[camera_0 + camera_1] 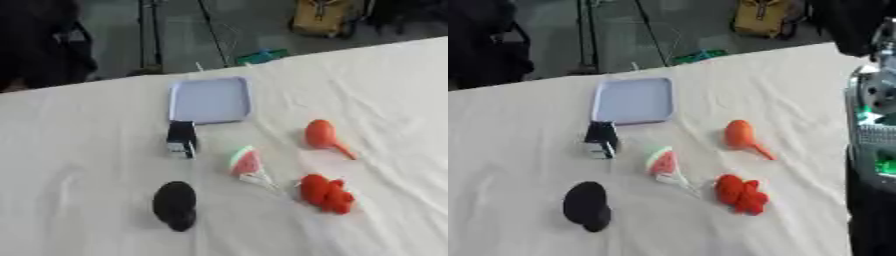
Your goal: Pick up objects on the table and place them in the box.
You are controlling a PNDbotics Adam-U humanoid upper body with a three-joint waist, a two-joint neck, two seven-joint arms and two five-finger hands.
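A shallow pale blue box [209, 99] lies on the white tablecloth at the back centre, nothing in it. In front of it stands a small black and white block [181, 138]. A watermelon-slice toy [246, 161] with a clear wrapper lies mid-table. To its right sit an orange bulb-shaped object with a thin tail [324, 135] and a lumpy red object [326, 193]. A black rounded object [175, 205] lies at the front left. Only part of my right hand and arm [874, 125] appears along the right edge of the right eye view.
The tablecloth [79, 165] is wrinkled. Beyond the table's far edge are stand legs, a green item [262, 56], a yellow bag [322, 17] and a dark shape at the upper left.
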